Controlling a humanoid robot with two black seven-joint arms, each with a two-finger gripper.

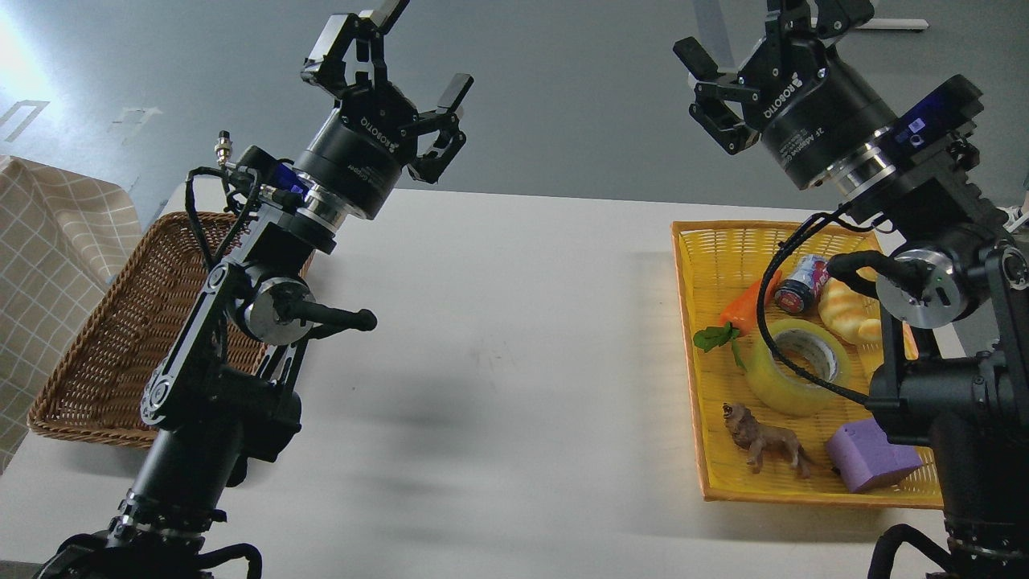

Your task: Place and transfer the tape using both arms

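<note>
Far left: checked beige cloth (pixel 48 241) draped at the frame edge, just beside a brown wicker basket (pixel 104 346) sitting on the left end of the white table (pixel 514 338). Basket partly hidden behind the left arm (pixel 233 322), which rises from the bottom-left corner. Left gripper (pixel 394 56) raised above the table's far edge, fingers spread wide, nothing between them. "ROBOTIQ" readable in white on its black body; smaller lettering on the wrist collar too small to read.

Centre: broad bare stretch of tabletop between the two baskets, only soft arm shadows across it. Far table edge runs straight, grey floor beyond.

Right: yellow woven tray (pixel 715 257) near the table's right end, its front rim close to the near edge. Inside: toy carrot (pixel 744 310) with green leaves, small can (pixel 801 283) with a printed label not legible, bread toy (pixel 848 314), toy lion (pixel 764 442), purple block (pixel 872 454). Tape (pixel 796 366) lying tilted in the middle of the tray, between carrot and purple block, just behind the lion; translucent yellow roll, grey-white core with open hole facing up, crossed by a black cable (pixel 776 346) of the right arm (pixel 957 354). Right gripper (pixel 744 48) high above the tray's far edge, well apart from the tape, fingers spread and empty, upper one cut off by the frame top. "ROBOTIQ" and "2F Adaptive" partly legible on its body.
</note>
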